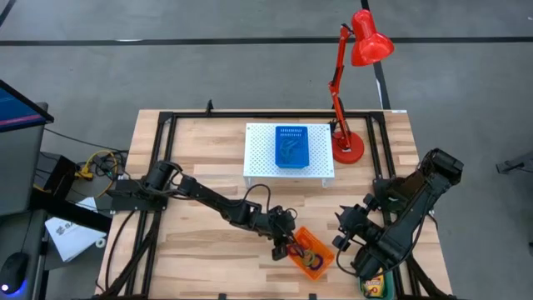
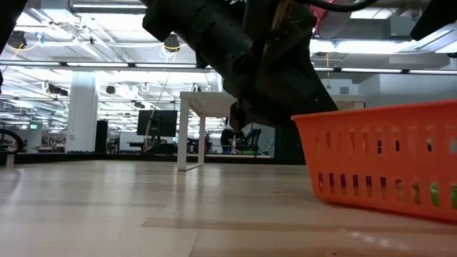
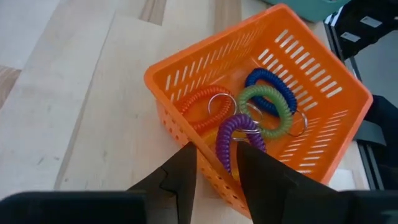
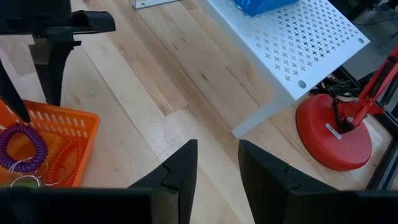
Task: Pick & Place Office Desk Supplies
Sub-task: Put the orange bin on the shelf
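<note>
An orange basket [image 1: 312,254] stands near the table's front edge. In it lie an orange loop [image 3: 205,106], a blue loop [image 3: 270,84], a green loop [image 3: 267,106] and, on top of them, a purple loop [image 3: 231,130], each with a metal ring. My left gripper [image 3: 217,158] reaches over the basket's near wall, slanting down. It is open, and the basket's near wall sits between its fingers. My right gripper [image 4: 217,155] hovers open and empty to the right of the basket [image 4: 62,118]. A yellow-green crayon box [image 1: 379,286] lies at the front right edge. My left gripper stands with one finger on each side of the basket's near wall. A gap shows beside one finger. The other finger [image 3: 252,155] hides that side of the wall, so I cannot tell whether it touches.
A white perforated stand [image 1: 258,158] at the table's far middle carries a blue basket [image 1: 291,146]. A red desk lamp [image 1: 348,146] stands right of it. Bare wood lies left of the orange basket and between it and the stand.
</note>
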Controlling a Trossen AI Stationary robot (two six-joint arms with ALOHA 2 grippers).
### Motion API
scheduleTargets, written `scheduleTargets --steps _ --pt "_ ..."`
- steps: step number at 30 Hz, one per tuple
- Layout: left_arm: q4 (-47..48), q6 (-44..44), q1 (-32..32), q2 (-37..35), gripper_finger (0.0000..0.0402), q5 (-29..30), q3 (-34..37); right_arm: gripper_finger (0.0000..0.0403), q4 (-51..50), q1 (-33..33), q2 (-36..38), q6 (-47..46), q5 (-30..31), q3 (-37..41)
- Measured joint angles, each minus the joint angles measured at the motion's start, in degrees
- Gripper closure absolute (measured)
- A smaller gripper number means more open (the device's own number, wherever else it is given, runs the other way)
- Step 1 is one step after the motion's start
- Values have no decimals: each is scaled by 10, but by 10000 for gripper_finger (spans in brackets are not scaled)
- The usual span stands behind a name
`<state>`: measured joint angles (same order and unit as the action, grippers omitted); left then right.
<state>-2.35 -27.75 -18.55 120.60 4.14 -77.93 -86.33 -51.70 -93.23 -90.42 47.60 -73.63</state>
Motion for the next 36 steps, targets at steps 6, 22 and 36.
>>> scheduleTargets --steps 6,22,36 --pt "-13 0 0 0 313 0 0 290 0 0 0 4 0 0" --pt "-13 8 9 -1 390 5 0 290 1 0 0 4 0 0" --pt "53 74 45 -20 398 -62 -1 290 3 0 0 4 -3 0"
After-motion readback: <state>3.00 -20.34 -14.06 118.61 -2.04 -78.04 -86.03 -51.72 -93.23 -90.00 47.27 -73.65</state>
